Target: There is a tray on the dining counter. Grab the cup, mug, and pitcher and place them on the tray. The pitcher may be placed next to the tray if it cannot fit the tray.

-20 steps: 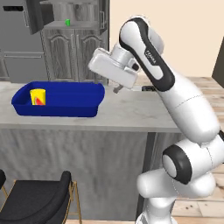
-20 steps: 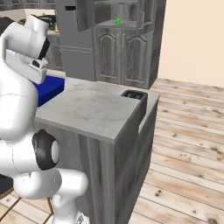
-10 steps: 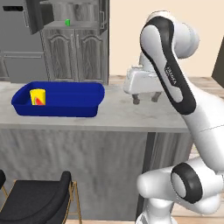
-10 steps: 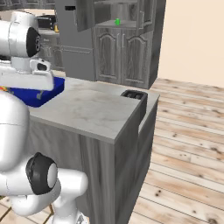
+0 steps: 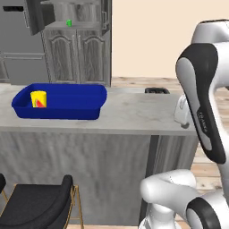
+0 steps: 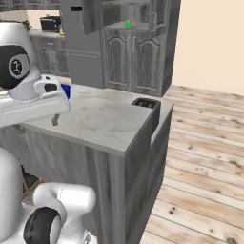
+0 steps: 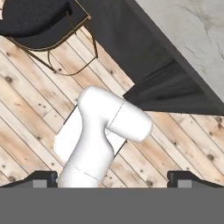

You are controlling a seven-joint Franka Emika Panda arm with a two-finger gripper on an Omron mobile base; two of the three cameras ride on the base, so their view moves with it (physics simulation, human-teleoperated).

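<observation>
A deep-blue tray (image 5: 85,105) sits on the left part of the dining counter (image 5: 134,114), and the yellow cup (image 5: 39,99) stands upright inside its left end. The green mug (image 5: 69,23) is far back on a shelf of an open wall cabinet, also seen as the mug (image 6: 127,23). The pitcher is out of view. My gripper (image 5: 181,120) hangs off the counter's right front, well clear of the tray. In the right base view the gripper (image 6: 37,125) faces down, and in the hand view the gripper (image 7: 113,179) is open and empty over the floor.
A black chair (image 5: 40,205) with gold legs stands in front of the counter, also seen as the chair (image 7: 39,22). A dark recessed fitting (image 6: 145,102) sits at the counter's far right end. Grey cabinets (image 5: 76,58) line the back wall. Wooden floor (image 6: 205,157) lies to the right.
The arm has swung right, away from the tray, past the counter's right front, and the hand has turned down toward the floor. The cup stays in the tray.
</observation>
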